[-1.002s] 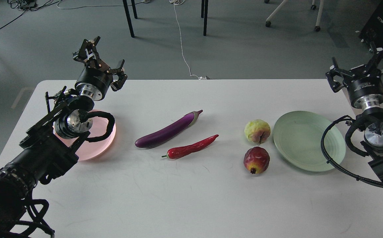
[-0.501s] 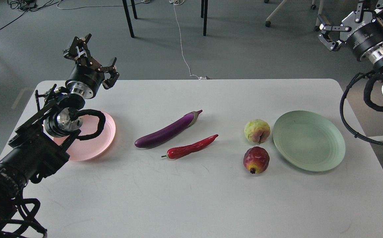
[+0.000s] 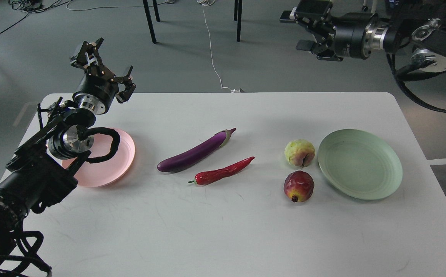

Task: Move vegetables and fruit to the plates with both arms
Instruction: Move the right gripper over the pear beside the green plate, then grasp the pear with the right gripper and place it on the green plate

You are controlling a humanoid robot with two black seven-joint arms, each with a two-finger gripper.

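A purple eggplant (image 3: 196, 152) and a red chili pepper (image 3: 221, 172) lie side by side at the table's middle. A yellow-green peach-like fruit (image 3: 299, 152) and a dark-red pomegranate (image 3: 298, 186) sit just left of the pale green plate (image 3: 360, 164). The pink plate (image 3: 109, 159) lies at the left, partly hidden by my left arm. My left gripper (image 3: 100, 66) is open and empty, raised above the table's far left corner. My right gripper (image 3: 303, 24) is open and empty, held high beyond the table's far edge, pointing left.
The white table (image 3: 223, 231) ends at a far edge near the left gripper. Beyond it are grey floor, black chair legs (image 3: 150, 21), a white cable (image 3: 212, 50) and a wheeled chair base at the top right.
My right arm has swung up and to the left, from beside the green plate to high beyond the table's far edge. My left gripper has drifted slightly up and left.
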